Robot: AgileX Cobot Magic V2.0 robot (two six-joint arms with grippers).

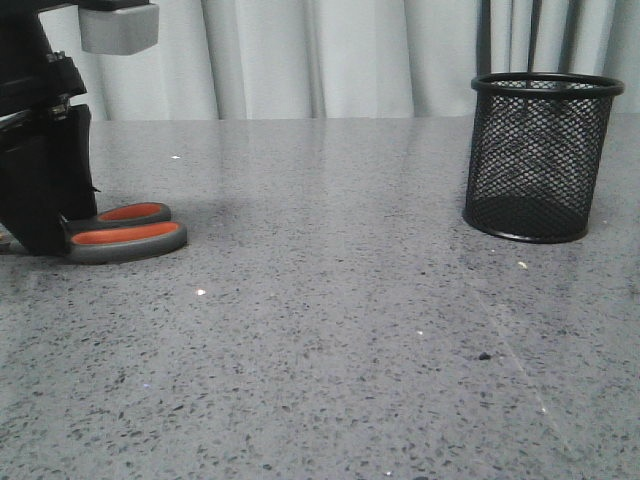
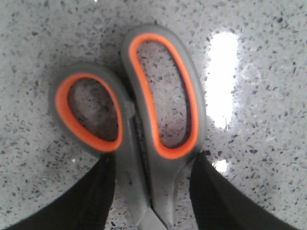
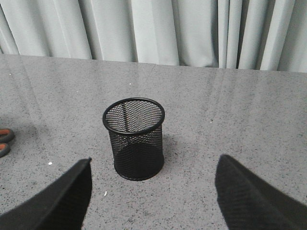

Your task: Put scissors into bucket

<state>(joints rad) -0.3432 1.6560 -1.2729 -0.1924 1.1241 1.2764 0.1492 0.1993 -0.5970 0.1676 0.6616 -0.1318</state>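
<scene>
**Readable text: none**

No legible text, label, brand, number or sign in any view. Scissors (image 2: 144, 143) handles show plain grey and orange, no print. Bucket (image 3: 134, 139) mesh and rim carry no markings. Table (image 1: 350, 350) is speckled stone only. Curtain (image 3: 158, 28) is plain.

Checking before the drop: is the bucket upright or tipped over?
Upright. The bucket stands on its base ring on the table, open rim up, nothing visible inside.
</scene>
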